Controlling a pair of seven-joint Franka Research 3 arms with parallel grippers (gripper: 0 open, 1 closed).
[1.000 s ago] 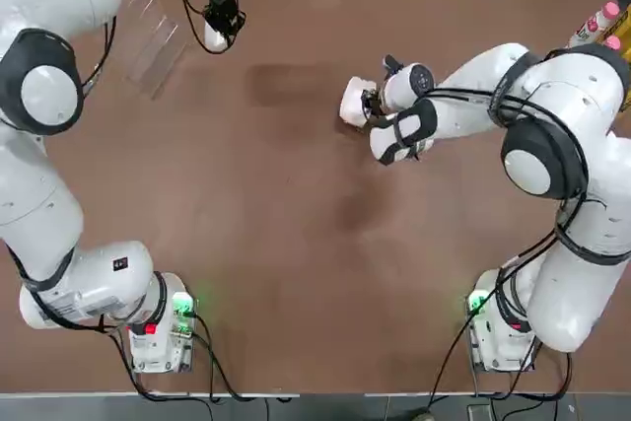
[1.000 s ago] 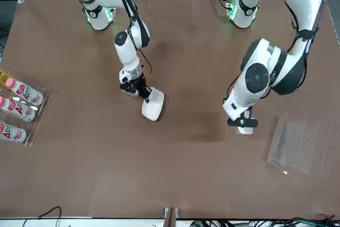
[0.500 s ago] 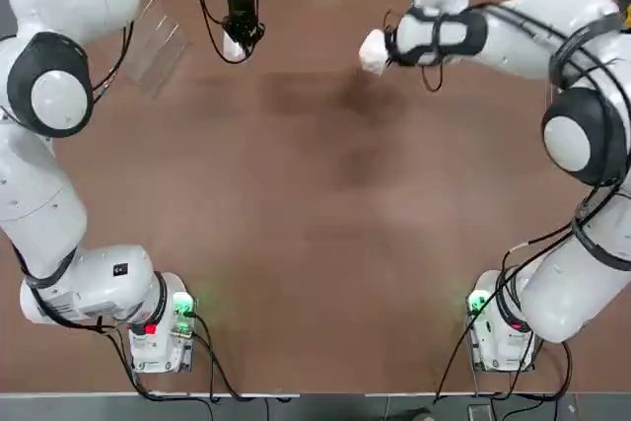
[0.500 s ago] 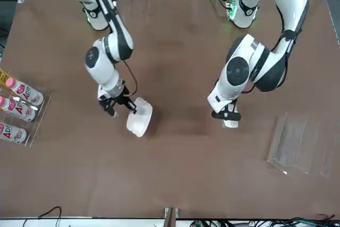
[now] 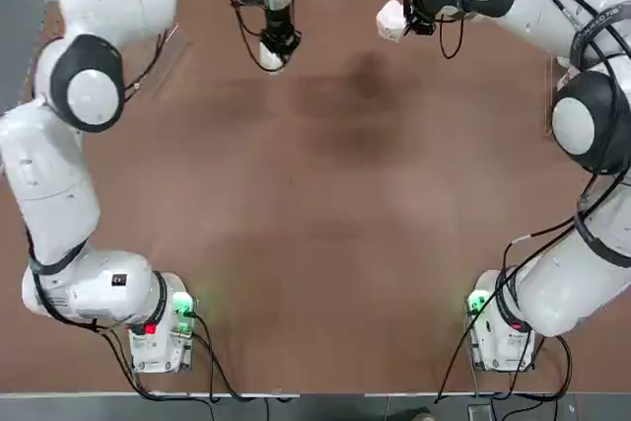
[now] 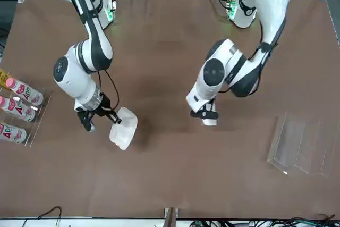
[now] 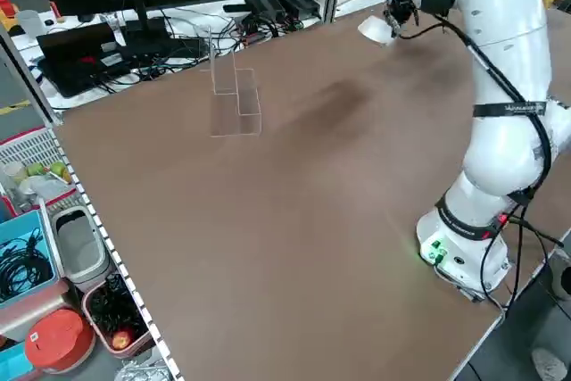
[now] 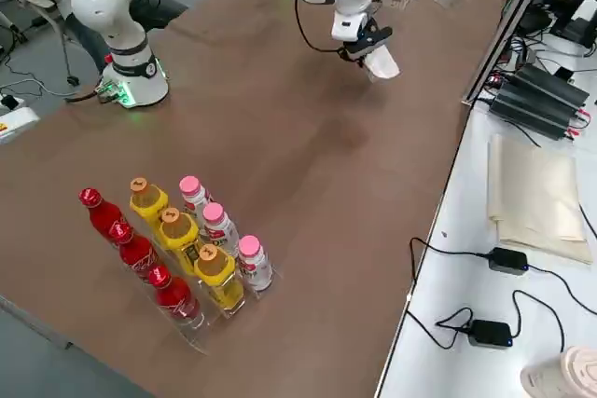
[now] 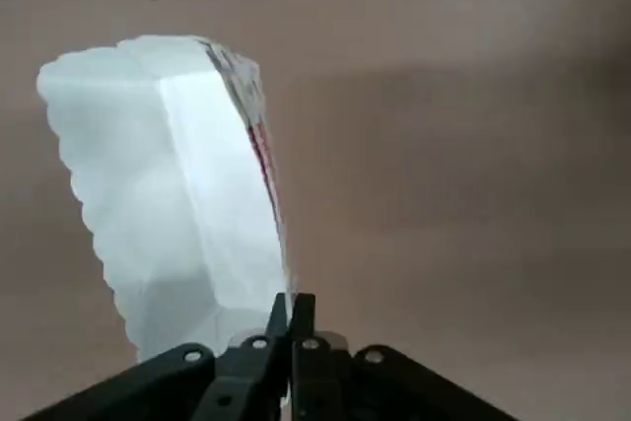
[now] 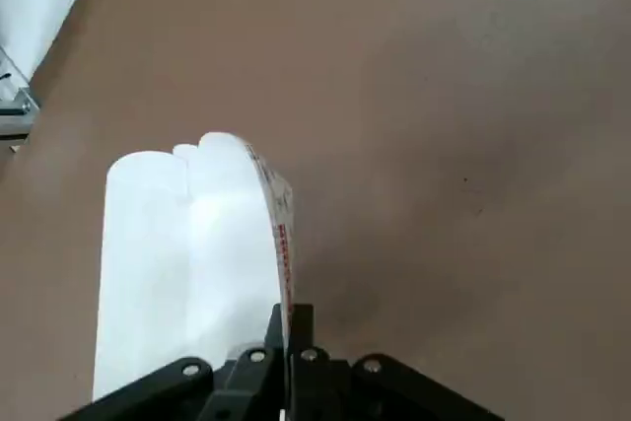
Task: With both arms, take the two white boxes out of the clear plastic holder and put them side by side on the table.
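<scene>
Two white boxes are in view, one per arm. The left gripper [image 6: 204,114], right of centre in the front view, has its jaws clenched on the left box [image 6: 209,120], held low over the desk [image 6: 175,174]. The right gripper [image 6: 109,119], at lower left of that view, has its jaws clenched on the right box [image 6: 122,134]. Each wrist view shows a strip of red print along the pinched edge of its box (too small to read); no other view shows it. The empty clear holder [image 6: 304,145] stands at the front view's lower right, well apart from both boxes. The right side view alone shows nine bottles [image 8: 177,253] in a rack: three red, three yellow, three white with pink caps. The front view shows only three pink-capped ones and part of a yellow one, their labels unreadable.
</scene>
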